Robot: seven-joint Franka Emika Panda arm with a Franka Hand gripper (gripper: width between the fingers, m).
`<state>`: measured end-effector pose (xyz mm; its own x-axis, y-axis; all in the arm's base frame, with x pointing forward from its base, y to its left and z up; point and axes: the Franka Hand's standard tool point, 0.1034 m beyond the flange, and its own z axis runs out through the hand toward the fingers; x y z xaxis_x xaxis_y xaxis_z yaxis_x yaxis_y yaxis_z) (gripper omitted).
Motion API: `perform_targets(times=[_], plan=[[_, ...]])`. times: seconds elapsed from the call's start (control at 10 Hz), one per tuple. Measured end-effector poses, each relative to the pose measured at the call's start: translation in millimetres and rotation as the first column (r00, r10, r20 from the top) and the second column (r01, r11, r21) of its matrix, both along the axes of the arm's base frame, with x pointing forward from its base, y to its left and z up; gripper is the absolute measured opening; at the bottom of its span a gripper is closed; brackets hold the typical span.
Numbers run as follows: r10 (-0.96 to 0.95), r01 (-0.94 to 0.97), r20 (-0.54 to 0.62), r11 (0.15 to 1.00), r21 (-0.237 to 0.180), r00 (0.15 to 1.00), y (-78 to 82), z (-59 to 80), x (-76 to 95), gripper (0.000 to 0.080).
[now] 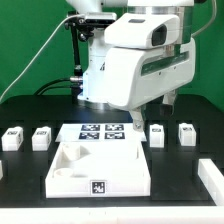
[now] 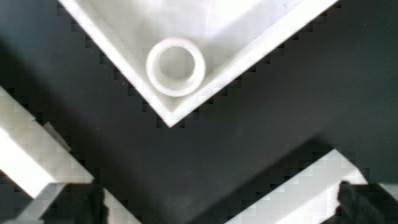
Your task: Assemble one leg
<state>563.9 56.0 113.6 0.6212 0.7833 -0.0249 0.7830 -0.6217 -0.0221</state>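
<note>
Several legs, small white posts with marker tags, stand on the black table. Two are at the exterior view's left (image 1: 12,138) (image 1: 42,137) and two at its right (image 1: 157,133) (image 1: 187,132). The big white panel (image 1: 100,170) lies in front. My gripper (image 1: 155,110) hangs above the table by the panel's front right corner, apart from every leg. In the wrist view the gripper (image 2: 210,208) is open and empty, with dark fingertips (image 2: 54,205) at both sides. A panel corner with a round socket (image 2: 173,65) lies ahead of it. No leg shows in the wrist view.
The marker board (image 1: 100,133) lies behind the panel. Another white part (image 1: 212,178) sits at the exterior view's right front edge. The arm's bulky white body hides the table's middle back. White strips (image 2: 285,190) cross the wrist view near the fingers.
</note>
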Motion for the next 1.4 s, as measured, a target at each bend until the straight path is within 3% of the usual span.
perform_targets(times=[0.2,0.4,0.6,0.8,1.2,1.4], plan=[[0.002,-0.002,0.000,1.000,0.000,1.000,0.0,-0.1,-0.4,0.0650],[0.138,-0.138,-0.027,0.990,0.000,0.990,-3.6,-6.2,-24.6,0.0650],[0.357,-0.356,-0.070,0.934,0.016,0.932,-15.8,-15.1,-49.9,0.0650],[0.444,-0.442,-0.096,0.896,0.038,0.891,-40.6,-24.8,-68.8,0.0650],[0.407,-0.406,-0.095,0.913,0.033,0.909,-37.6,-24.3,-65.9,0.0650],[0.502,-0.500,-0.096,0.865,0.049,0.859,-43.2,-26.4,-69.2,0.0650]])
